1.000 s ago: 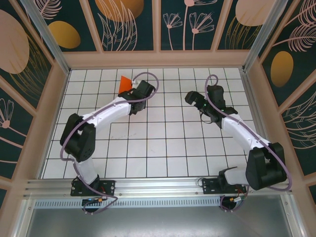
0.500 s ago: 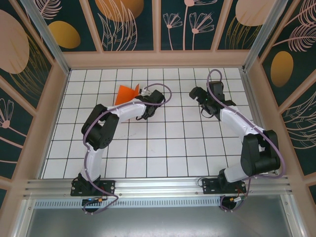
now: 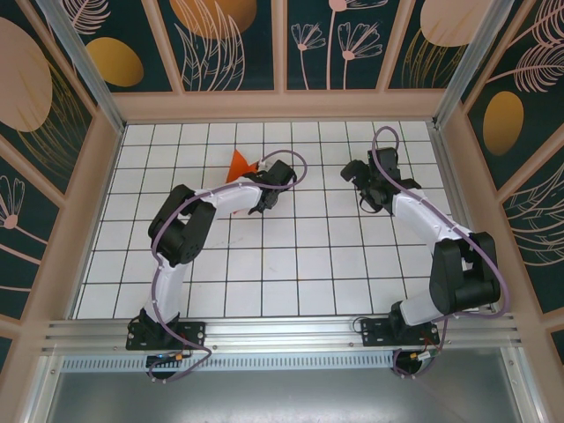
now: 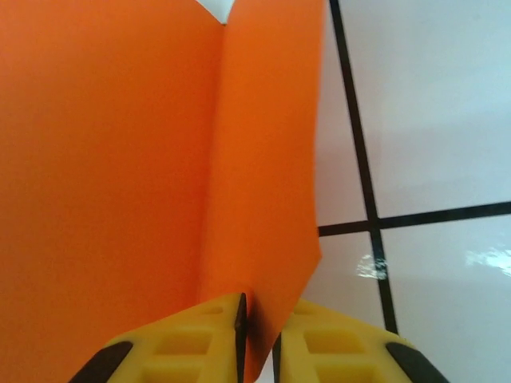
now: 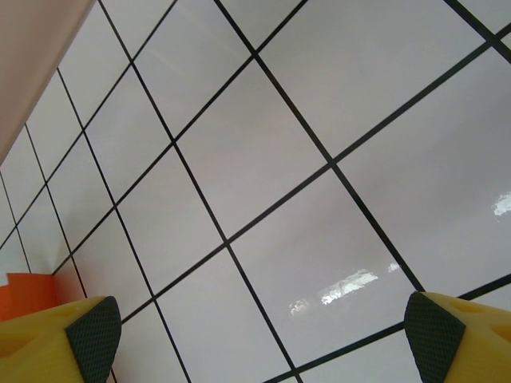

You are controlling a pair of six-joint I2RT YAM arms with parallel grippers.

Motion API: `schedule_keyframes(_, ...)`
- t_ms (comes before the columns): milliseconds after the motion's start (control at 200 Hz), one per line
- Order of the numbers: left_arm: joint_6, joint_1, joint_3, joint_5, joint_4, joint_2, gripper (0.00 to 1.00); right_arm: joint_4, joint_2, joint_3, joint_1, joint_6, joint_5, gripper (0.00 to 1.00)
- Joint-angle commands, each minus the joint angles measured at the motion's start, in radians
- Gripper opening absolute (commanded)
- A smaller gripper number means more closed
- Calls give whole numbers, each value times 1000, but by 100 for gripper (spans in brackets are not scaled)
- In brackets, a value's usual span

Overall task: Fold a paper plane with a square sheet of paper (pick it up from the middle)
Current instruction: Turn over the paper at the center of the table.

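Left gripper [image 4: 257, 309], jaws narrow about the creased square sheet of paper [image 4: 120, 159], grip slack, stands it on edge at the far side of the white grid table [image 3: 291, 264], likely to set the fold; right gripper [image 5: 263, 327] hangs wide and empty alongside, beneath dark leaf-print walls [image 3: 229, 44].

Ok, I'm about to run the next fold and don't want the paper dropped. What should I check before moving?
1. Paper sits between the fingers of the left gripper: ok.
2. Left jaws firmly pinching it: not ok; a slim gap shows beside the sheet.
3. Right gripper wide open with nothing between its fingers: ok.
4. Right gripper apart from the paper: ok, in the top view.
5. A crease runs through the paper: ok.
6. Paper already a finished dart: not ok.
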Motion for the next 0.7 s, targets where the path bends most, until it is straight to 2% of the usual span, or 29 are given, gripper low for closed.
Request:
schedule_keyframes(0,-10,-10,-2,86,14,-1,24,-45,-37,30,4,-8,-20,94)
schedule_keyframes(165,-26,-10,10,163,8,-26,42,-53,-51,36,2,-60,-34,94)
schedule_keyframes(320,-67,-9,19,334,44,-117,61,-67,-44,53,4,-116,-68,94)
schedule_keyframes(480,-119,-5,9,451,107,-224,75,-28,-18,69,25,-163,-131,93)
schedule_keyframes(585,-128,5,-15,491,139,-294,79,14,14,81,74,-176,-161,90)
schedule_keyframes(696,-176,48,-102,503,211,-393,91,50,70,114,157,-187,-152,87)
